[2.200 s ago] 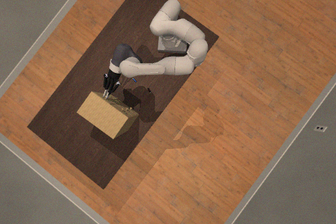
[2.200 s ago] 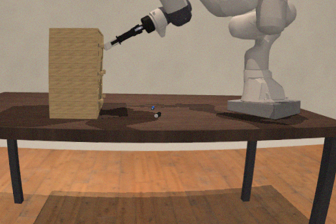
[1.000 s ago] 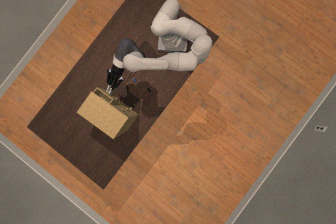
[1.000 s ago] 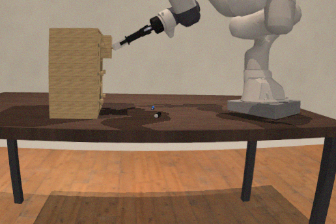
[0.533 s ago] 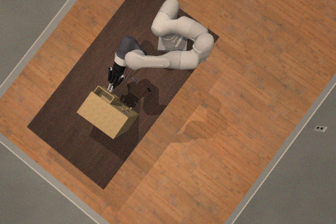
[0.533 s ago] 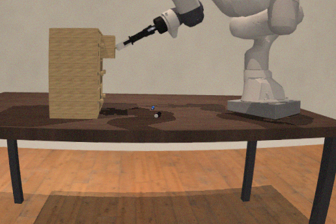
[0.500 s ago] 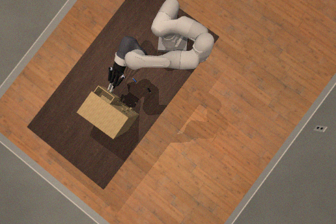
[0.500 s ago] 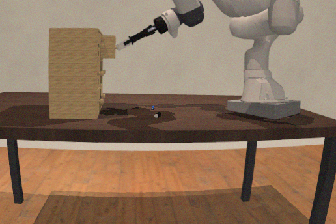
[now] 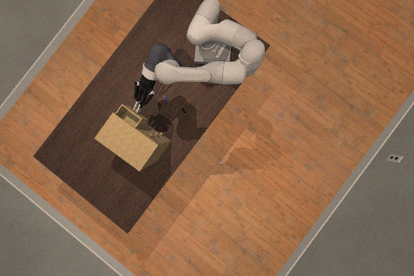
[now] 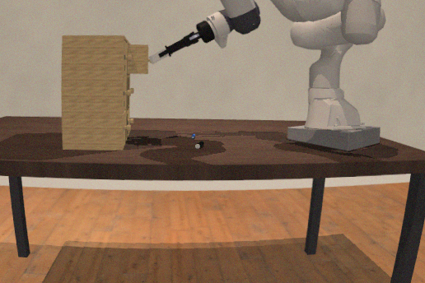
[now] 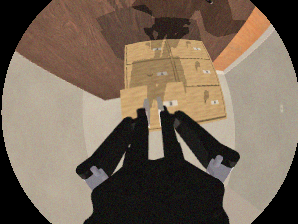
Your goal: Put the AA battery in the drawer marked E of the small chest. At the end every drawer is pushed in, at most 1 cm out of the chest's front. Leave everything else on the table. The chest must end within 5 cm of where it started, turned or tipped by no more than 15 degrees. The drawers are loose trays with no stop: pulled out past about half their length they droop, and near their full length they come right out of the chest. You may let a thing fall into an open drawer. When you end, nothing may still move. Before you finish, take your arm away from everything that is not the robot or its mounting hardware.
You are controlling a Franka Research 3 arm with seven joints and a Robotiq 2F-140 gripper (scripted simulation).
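The small wooden chest (image 9: 126,141) (image 10: 94,91) (image 11: 192,95) stands upright on the table. One top-row drawer (image 9: 129,120) (image 10: 140,58) (image 11: 134,102) sticks partly out of its front and looks level; its label is too blurred to read. My gripper (image 9: 136,107) (image 10: 153,58) (image 11: 153,103) points slantingly down at this drawer's front, its fingers shut on the knob, which they mostly hide. The other drawers look pushed in. A small black cylinder with a pale end (image 9: 184,111) (image 10: 199,145), apparently the AA battery, lies on the table in front of the chest.
A small blue object (image 9: 165,98) (image 10: 193,136) lies on the table near the black cylinder. The arm's base (image 10: 333,136) stands on the table, facing the chest's front. Knobs stick out from the other drawers below and beside the open one.
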